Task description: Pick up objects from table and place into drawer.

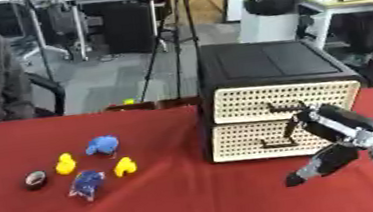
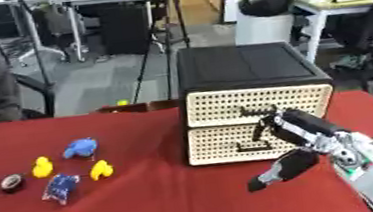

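right hand (image 1: 321, 135) reaches to the upper drawer front, fingers curled by its handle, thumb hanging free; both drawers closed. toys (image 1: 91, 164) lie left on red table (image 1: 192, 198); office behind.

A drawer unit (image 1: 277, 98) stands toward the table's (image 1: 166, 206) back right, the right hand (image 1: 334, 134) just before its upper drawer, and five small objects (image 1: 91, 164) cluster on the table's left side, well apart from the unit.
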